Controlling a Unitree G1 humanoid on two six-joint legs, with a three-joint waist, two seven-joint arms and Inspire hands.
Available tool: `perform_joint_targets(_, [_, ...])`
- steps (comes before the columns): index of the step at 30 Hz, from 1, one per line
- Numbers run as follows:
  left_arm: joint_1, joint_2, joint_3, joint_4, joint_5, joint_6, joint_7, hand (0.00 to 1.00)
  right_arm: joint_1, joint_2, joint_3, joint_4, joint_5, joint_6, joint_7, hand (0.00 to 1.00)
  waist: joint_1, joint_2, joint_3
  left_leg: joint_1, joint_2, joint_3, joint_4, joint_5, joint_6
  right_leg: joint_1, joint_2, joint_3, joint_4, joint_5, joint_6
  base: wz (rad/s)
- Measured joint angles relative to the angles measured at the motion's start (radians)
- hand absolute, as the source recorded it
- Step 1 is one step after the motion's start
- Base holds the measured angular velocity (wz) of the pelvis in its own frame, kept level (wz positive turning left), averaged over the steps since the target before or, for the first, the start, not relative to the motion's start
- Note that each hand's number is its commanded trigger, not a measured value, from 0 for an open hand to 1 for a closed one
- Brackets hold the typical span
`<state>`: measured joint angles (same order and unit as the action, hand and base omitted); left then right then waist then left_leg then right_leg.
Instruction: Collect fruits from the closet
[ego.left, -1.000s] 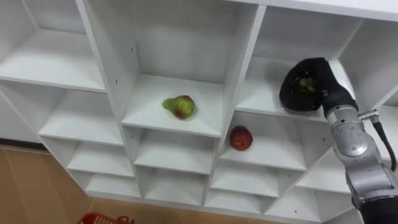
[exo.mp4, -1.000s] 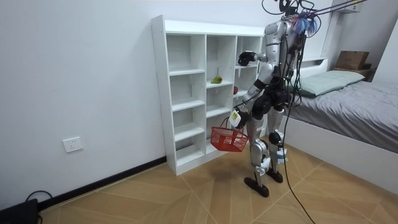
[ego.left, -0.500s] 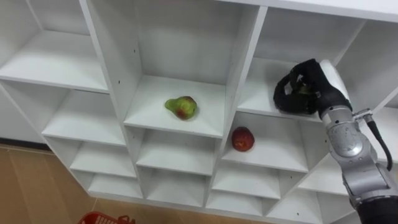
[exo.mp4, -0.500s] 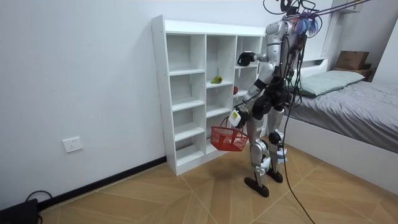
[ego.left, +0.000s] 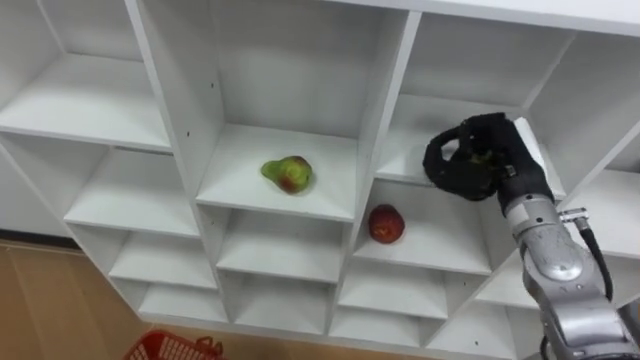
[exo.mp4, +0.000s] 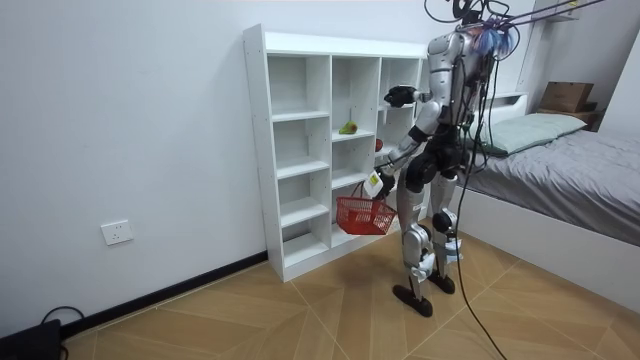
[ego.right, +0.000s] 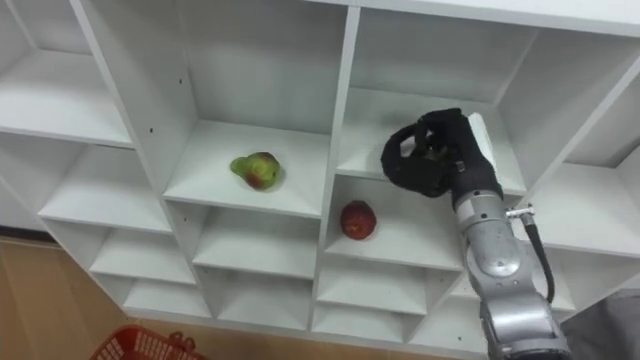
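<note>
Green fruit (ego.left: 485, 156) within right robot hand (ego.left: 456, 176)

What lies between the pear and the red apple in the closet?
A white upright divider stands between the pear and the red apple, which lies one compartment lower in the next column. Nothing else between them, in either eye view.

- Green pear with a red blush (ego.left: 288, 172) — lies on its side on a middle-column shelf of the white closet (ego.left: 390, 100).
- Red apple (ego.left: 386, 223) — one shelf lower, next column to the right.
- Greenish fruit (ego.left: 480, 157), mostly hidden — clasped in the right hand (ego.left: 512, 165), above the apple.
</note>
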<state>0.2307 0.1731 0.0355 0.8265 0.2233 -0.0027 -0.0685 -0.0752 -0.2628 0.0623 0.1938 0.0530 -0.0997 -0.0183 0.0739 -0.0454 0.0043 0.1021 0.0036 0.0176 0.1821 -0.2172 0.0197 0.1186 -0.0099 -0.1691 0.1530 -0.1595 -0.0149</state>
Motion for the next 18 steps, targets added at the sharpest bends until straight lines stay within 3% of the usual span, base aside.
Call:
perform_joint_targets(5, [-0.015,-0.027,0.000,-0.031,-0.064,-0.002,0.019,1.00,0.069,0.037,0.026,-0.106,0.035,0.004,0.050,1.00,-0.018,0.024,-0.0079,-0.003,0.000,0.007,0.001,0.000,0.000,-0.004,-0.002,-0.004,0.000,0.000,0.000,0.00])
perform_joint_targets(10, [-0.050,-0.050,-0.019,-0.056,-0.113,-0.002,0.018,1.00,0.089,0.080,0.073,-0.134,0.064,0.005,0.122,1.00,-0.021,0.032,-0.0057,-0.005,0.003,0.010,0.007,0.000,0.000,-0.006,-0.004,0.001,0.002,0.000,0.000,0.00])
perform_joint_targets(13, [-0.080,-0.070,-0.034,-0.060,-0.115,-0.002,0.018,1.00,0.107,0.084,0.103,-0.133,0.060,0.040,0.182,1.00,-0.014,0.036,-0.0035,-0.007,0.003,0.015,0.008,0.000,0.000,-0.018,-0.005,0.005,0.017,0.000,0.000,-0.05])
perform_joint_targets(18, [-0.110,-0.080,-0.111,-0.061,-0.144,-0.002,0.027,1.00,0.111,0.111,0.170,-0.132,0.066,0.051,0.225,1.00,-0.011,0.039,-0.0018,-0.055,0.006,0.033,0.025,0.001,0.003,-0.078,-0.006,0.029,0.053,0.000,0.000,-0.11])
